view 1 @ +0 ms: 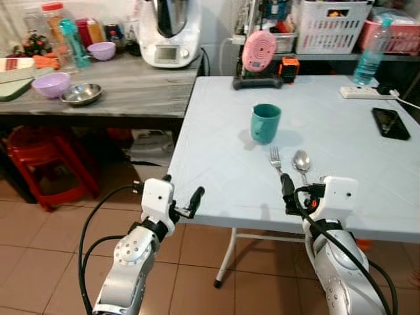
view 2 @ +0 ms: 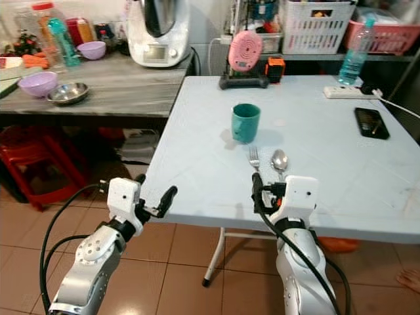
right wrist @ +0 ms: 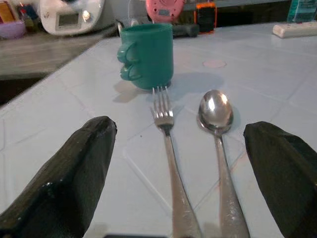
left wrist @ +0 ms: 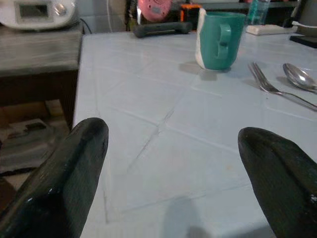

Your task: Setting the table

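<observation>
Just in front of the mug [view 1: 265, 123], fork [view 1: 276, 159] and spoon [view 1: 301, 160] laid; right gripper [right wrist: 183, 163] spread over handles, left gripper [left wrist: 173, 163] spread, idle. Next, probably taking the cutlery.

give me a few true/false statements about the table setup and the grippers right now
1. The fork lies beside the spoon on the table. True.
2. The green mug lies tipped on its side. False: it stands upright.
3. The right gripper is shut on the fork. False: its fingers are open on either side of the fork and spoon handles.
4. The left gripper is open and holds nothing. True.
5. A phone lies on the table. True.
</observation>
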Controlling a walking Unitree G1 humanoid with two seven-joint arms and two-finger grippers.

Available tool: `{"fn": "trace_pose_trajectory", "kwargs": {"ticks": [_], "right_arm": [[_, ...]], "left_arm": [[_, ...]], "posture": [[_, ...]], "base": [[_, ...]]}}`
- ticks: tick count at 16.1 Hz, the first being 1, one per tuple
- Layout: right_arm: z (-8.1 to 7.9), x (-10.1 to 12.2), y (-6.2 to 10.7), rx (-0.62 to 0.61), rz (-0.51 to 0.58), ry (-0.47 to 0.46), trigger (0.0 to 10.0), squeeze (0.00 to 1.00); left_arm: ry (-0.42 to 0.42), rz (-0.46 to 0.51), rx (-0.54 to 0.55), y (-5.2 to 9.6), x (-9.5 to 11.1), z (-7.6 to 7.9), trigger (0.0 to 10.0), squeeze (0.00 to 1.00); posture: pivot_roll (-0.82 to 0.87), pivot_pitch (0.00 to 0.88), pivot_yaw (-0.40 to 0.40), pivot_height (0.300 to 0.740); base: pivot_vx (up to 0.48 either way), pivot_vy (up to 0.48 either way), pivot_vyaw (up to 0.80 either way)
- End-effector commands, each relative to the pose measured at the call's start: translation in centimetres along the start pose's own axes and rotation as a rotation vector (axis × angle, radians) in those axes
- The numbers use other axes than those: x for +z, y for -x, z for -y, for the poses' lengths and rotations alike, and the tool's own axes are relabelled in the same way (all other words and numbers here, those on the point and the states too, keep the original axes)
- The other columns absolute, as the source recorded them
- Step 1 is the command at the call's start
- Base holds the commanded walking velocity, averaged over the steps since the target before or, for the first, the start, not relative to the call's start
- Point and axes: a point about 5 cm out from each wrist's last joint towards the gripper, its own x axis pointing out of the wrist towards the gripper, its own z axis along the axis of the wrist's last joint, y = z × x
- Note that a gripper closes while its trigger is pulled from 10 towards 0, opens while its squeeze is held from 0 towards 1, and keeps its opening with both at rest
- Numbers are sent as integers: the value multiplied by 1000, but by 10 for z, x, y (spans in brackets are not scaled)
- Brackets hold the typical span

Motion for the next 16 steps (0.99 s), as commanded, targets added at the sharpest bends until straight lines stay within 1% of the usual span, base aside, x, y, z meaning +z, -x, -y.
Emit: {"fn": "trace_pose_trajectory", "kwargs": {"ticks": [1,2,3,5,6,7,8,10,11,12,14,16], "right_arm": [[3,-2,-5,-15,-32,21,10000,0],[11,-2,-13,-34,-65,46,10000,0],[15,-1,-18,-36,-78,67,10000,0],[21,0,-26,-42,-109,85,10000,0],[24,2,-34,-31,-141,112,10000,0],[24,2,-36,-26,-150,119,10000,0],[24,8,-47,2,-158,134,10000,0],[22,7,-52,28,-181,147,10000,0],[19,5,-59,58,-201,147,10000,0],[16,3,-61,80,-217,154,10000,0],[12,0,-65,125,-243,169,10000,0],[13,-3,-68,160,-274,169,10000,0]], "left_arm": [[21,-28,-29,0,-2,-2,10000,0],[28,-46,-89,1,-6,0,10000,0],[56,-54,-110,3,-7,-1,10000,0],[49,-69,-141,7,-10,-1,10000,0],[41,-86,-174,13,-13,1,10000,0],[33,-92,-179,15,-14,1,10000,0],[37,-121,-182,22,-19,1,10000,0],[51,-131,-188,25,-20,3,10000,0],[70,-116,-204,27,-19,6,10000,0],[79,-105,-221,27,-18,8,10000,0],[80,-116,-229,27,-17,9,10000,0],[114,-103,-264,28,-15,11,10000,0]], "posture": [[-78,0,53,740],[-74,0,55,740],[-74,0,55,740],[-70,0,54,740],[-66,0,54,740],[-65,0,51,740],[-63,0,47,740],[-62,16,41,740],[-62,22,39,740],[-62,22,39,740],[-62,34,31,740],[-66,39,28,740]], "base": [[0,0,0],[0,0,0],[0,0,0],[0,0,0],[0,0,0],[0,0,0],[0,0,0],[0,0,0],[0,0,0],[0,0,0],[0,0,0],[0,0,0]]}}
